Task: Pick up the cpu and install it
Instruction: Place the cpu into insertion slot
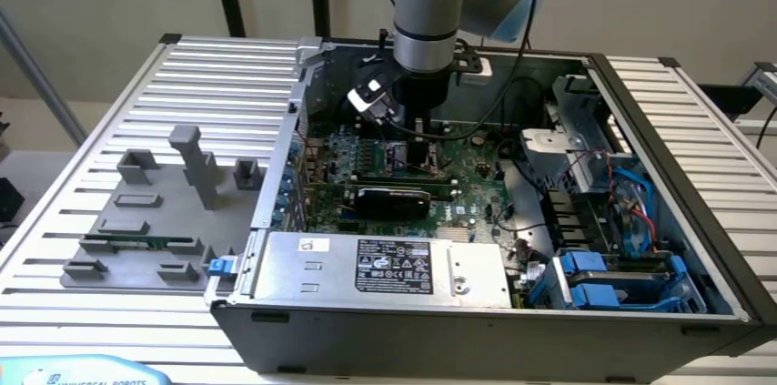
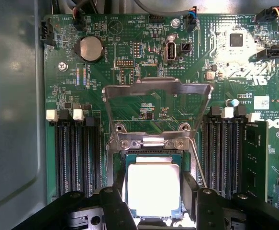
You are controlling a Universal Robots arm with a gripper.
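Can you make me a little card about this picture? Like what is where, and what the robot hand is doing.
place: inside an open computer case, over the green motherboard
cpu: the silver square cpu is at the socket, whose metal lid stands open
gripper: the gripper is closed on the cpu, with its fingers on two opposite sides
outside the case: a green memory stick lies among grey blocks

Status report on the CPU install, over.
Gripper closed on cpu, low over the socket. Load plate hinged open. Nothing blocking.
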